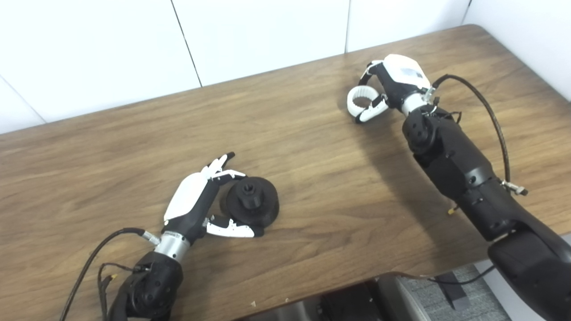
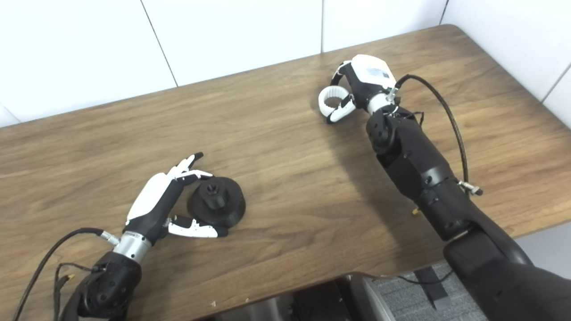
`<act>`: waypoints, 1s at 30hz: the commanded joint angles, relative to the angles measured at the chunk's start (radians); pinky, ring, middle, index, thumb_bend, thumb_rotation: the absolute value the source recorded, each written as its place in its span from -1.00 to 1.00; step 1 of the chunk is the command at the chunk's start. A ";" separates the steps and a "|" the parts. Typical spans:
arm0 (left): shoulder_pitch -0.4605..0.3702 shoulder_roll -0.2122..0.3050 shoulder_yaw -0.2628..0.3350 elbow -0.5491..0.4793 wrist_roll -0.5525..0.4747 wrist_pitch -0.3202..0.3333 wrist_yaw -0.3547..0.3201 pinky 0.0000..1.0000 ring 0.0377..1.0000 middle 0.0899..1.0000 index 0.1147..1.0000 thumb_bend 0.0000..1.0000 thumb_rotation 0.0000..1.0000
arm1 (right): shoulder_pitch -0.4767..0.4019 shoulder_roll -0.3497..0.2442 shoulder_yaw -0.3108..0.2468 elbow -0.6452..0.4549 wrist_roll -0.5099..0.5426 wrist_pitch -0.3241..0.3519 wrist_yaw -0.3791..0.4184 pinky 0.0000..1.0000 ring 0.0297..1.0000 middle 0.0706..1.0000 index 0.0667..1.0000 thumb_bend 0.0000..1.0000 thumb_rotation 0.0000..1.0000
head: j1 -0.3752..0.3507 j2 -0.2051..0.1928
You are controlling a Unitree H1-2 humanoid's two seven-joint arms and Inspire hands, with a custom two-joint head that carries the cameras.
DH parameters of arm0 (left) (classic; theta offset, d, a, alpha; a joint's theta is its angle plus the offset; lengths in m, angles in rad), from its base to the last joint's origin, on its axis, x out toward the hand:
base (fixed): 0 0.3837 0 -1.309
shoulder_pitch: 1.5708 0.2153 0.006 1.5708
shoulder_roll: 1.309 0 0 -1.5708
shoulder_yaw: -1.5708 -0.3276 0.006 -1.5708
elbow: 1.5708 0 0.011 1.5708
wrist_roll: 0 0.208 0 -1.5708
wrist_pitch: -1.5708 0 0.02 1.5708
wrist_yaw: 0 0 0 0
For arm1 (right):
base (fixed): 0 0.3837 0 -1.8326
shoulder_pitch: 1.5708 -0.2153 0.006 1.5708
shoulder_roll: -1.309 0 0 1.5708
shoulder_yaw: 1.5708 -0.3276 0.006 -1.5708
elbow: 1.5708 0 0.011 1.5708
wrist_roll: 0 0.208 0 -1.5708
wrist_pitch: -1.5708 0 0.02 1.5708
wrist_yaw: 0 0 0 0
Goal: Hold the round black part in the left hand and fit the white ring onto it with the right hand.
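Early stage, as judged: the round black plastic part with raised central hub (image 1: 252, 203) sits on the table, the left hand (image 1: 196, 200) cupped beside it, fingers and thumb spread round its rim without a firm grasp; well apart, at the far side, the right hand (image 1: 392, 84) has fingers curled around the ribbed white ring (image 1: 362, 100), though whether it is lifted off the wood is unclear. Remaining: secure and raise the part, carry the ring over, seat it. Surface is a brown wood-grain table (image 1: 312, 147) against white panelled walls (image 1: 250, 31).
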 commanded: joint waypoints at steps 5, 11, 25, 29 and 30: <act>-0.021 0.004 0.005 -0.024 0.007 0.001 0.009 1.00 1.00 1.00 0.11 0.82 -0.36 | -0.030 -0.025 -0.015 -0.010 -0.001 -0.032 -0.037 0.71 0.68 0.70 -0.09 0.04 -0.72 | 0.006 0.002; -0.024 0.002 0.005 -0.023 0.005 0.005 0.008 1.00 1.00 1.00 0.10 0.82 -0.35 | -0.019 -0.027 -0.037 -0.063 0.015 -0.025 -0.036 0.77 0.70 0.70 -0.09 0.05 -0.72 | 0.007 0.004; -0.041 0.007 0.009 -0.007 0.008 0.007 0.007 1.00 1.00 1.00 0.11 0.86 -0.34 | -0.040 -0.064 -0.118 -0.286 0.026 -0.007 0.010 0.86 0.77 0.76 -0.09 0.04 -0.70 | 0.004 0.005; -0.045 0.002 0.006 -0.005 0.011 0.007 0.008 1.00 1.00 1.00 0.10 0.88 -0.31 | -0.036 -0.068 -0.127 -0.316 0.020 -0.002 0.027 0.85 0.76 0.76 -0.09 0.04 -0.70 | 0.046 0.013; -0.047 -0.001 0.004 -0.006 0.012 0.010 0.007 1.00 1.00 1.00 0.10 0.88 -0.31 | -0.034 -0.068 -0.130 -0.320 0.022 -0.004 0.026 0.85 0.76 0.76 -0.09 0.04 -0.70 | 0.064 0.016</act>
